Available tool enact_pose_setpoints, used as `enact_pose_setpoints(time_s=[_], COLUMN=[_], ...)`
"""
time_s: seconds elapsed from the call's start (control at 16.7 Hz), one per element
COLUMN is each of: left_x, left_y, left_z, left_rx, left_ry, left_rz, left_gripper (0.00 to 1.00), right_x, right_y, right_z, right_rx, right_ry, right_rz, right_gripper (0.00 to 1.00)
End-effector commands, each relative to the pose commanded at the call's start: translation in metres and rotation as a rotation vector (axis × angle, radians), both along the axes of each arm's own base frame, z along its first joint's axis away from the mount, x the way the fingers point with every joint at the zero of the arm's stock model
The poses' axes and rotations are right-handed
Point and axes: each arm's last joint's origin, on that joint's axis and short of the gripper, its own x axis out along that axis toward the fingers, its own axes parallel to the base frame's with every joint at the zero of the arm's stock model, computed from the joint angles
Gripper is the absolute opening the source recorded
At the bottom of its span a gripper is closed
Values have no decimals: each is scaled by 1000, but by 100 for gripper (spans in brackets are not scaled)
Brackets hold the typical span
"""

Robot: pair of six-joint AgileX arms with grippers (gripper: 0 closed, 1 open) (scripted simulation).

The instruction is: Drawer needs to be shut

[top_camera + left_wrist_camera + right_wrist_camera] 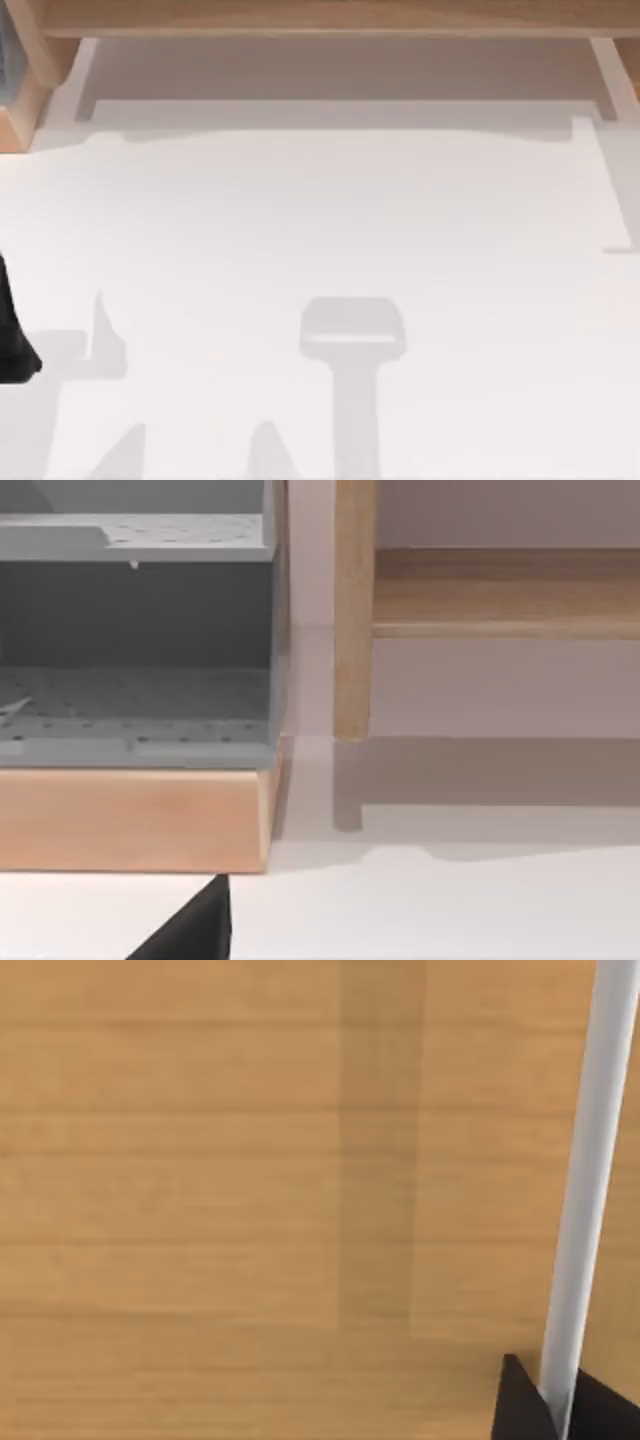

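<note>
While the drawer (340, 70) sits out of the top view, closing looks not yet done. Left gripper (15, 335) waits at left edge, fingers can't tell. Next: push the front wall inward.

The white table runs under the wooden frame (330, 15), so its back is hidden. The left arm (12, 330) is cut off by the top view's left edge. The right gripper's fingertips (520, 1405) barely enter the right wrist view; they are close together at the grey bar.
</note>
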Motion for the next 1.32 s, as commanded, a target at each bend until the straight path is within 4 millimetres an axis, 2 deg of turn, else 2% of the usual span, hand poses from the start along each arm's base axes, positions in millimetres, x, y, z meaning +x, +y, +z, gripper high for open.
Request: enact_pose_setpoints(time_s=[0.12,0.48,0.6,0.9,1.32], left_x=[0,0,0,0,0], left_y=[0,0,0,0,0], left_z=[0,0,0,0,0], left_rx=[0,0,0,0,0], left_ry=[0,0,0,0,0], left_rz=[0,0,0,0,0], left_gripper=[100,100,100,100,100], right_x=[9,56,62,64,114], right_y=[-1,-1,0,-2,-3], right_z=[0,0,0,0,0], right_rx=[-2,1,1,2,3], right_ry=[-2,1,1,1,2], right_rz=[-1,1,1,-6,-3], right_gripper=[0,0,0,0,0])
